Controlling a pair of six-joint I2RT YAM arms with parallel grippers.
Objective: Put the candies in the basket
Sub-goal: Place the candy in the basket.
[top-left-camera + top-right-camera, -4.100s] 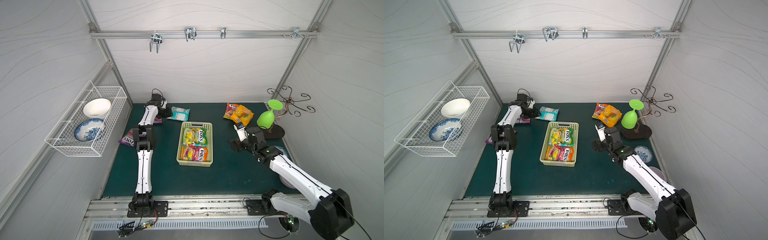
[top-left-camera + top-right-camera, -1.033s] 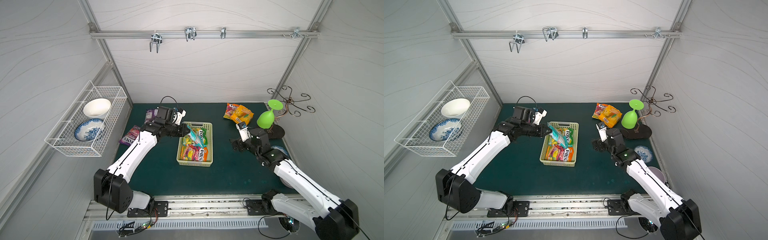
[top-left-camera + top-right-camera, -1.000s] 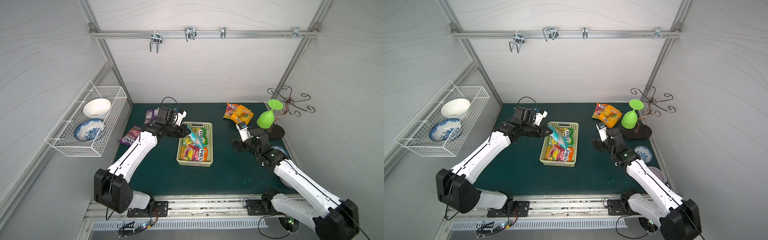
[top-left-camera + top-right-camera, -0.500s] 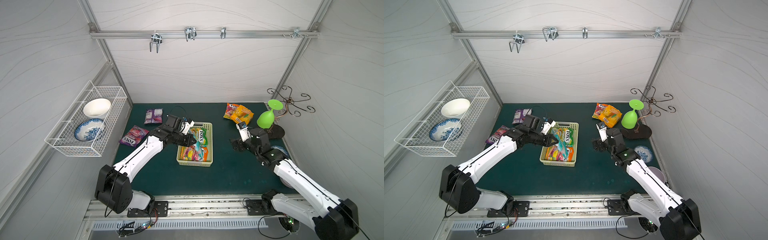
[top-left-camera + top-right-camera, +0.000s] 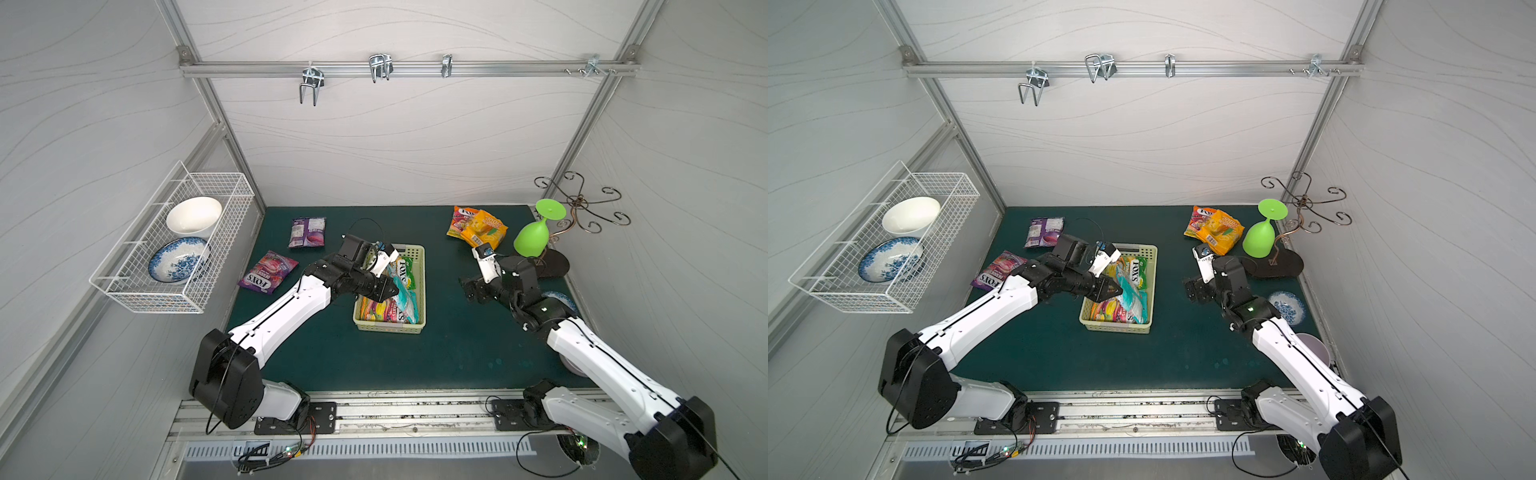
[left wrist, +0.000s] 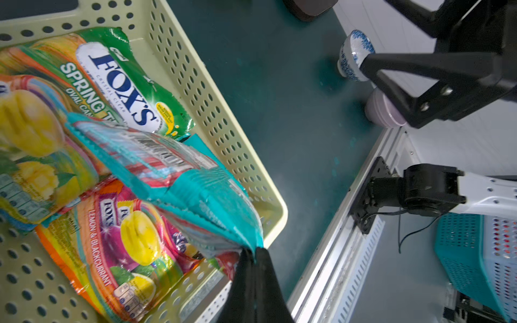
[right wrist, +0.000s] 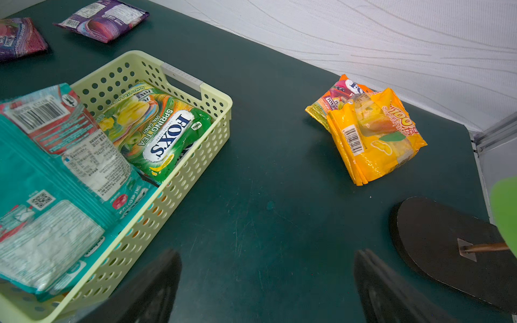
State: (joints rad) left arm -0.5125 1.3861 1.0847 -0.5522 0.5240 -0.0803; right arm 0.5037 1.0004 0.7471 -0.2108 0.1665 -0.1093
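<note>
Step in hand: dropping a bag. Left gripper [image 6: 253, 253] is pinched on the corner of the teal bag [image 6: 179, 179], which hangs tilted over the basket [image 5: 420, 286], lower end already on the bags inside. Next move, I'd say: open the jaws, lift clear. Right gripper [image 7: 265, 285] is spread wide, empty, over bare mat near the basket. Teal bag is glossy, crinkled, barcode side up. Left out: purple bag [image 5: 307, 232], pink bag [image 5: 268, 277], orange bags [image 5: 478, 228].
</note>
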